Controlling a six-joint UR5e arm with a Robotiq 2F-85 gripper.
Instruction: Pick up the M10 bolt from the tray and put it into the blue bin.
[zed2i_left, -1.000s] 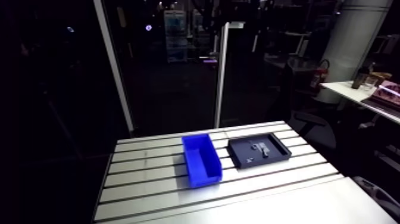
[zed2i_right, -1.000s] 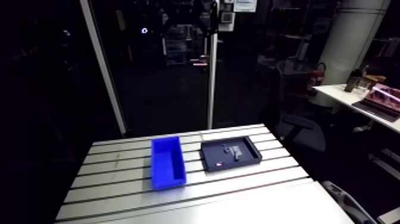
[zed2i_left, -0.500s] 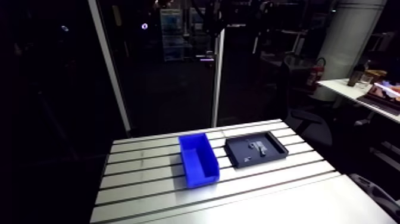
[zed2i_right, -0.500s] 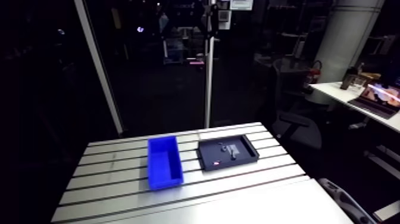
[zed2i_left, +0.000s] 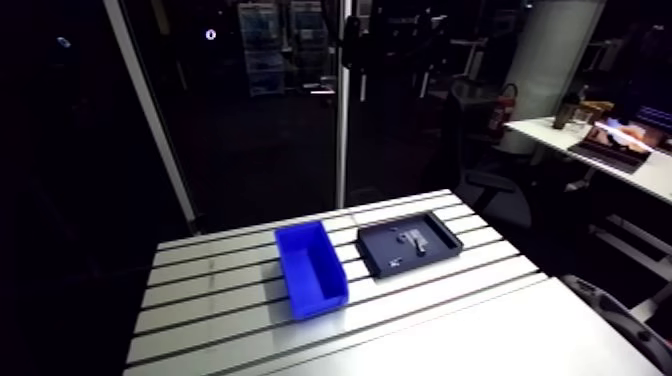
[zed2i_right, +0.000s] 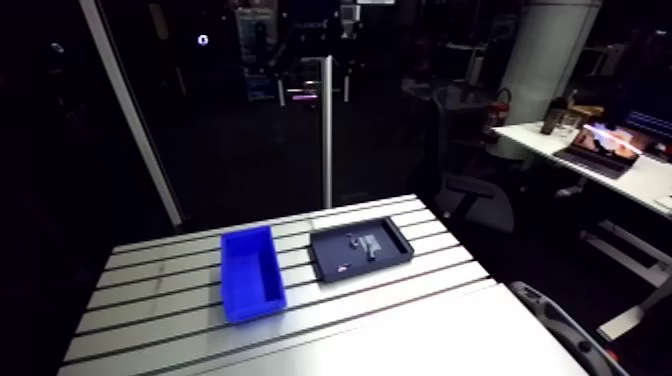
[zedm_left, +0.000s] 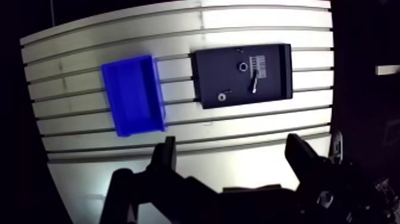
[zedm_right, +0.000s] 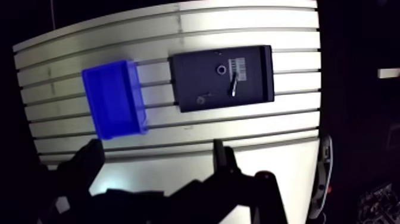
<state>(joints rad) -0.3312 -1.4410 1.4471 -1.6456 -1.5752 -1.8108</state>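
M10 bolt (zedm_left: 255, 84), which I take to be the long, slim piece with a pale shank, lies flat in the black tray (zedm_left: 208, 71), well ahead of the fingers (zedm_left: 163, 158) and untouched by them.

Going from one side across to the other in the wrist view: the blue bin (zedm_left: 132, 98) sits open and empty on the slotted tabletop (zedm_left: 89, 53), ahead of one finger. Just beside it, with a narrow strip of tabletop between them, is the tray, which lies ahead of the gap between the fingers and reaches toward the other finger. Inside the tray are two small ring-shaped parts (zedm_left: 241, 66) and a white label (zedm_left: 259, 61). The bolt rests at the label's edge nearer the fingers, in the half of the tray farther from the bin.

The fingers are spread wide and hold nothing. They are probably kept apart so they can come down on either side of the shank. They hang well apart from the tabletop — a height that likely keeps both bin and tray in sight before the descent. With the bin so near the tray, the carry should be short. The pickup has not yet begun.
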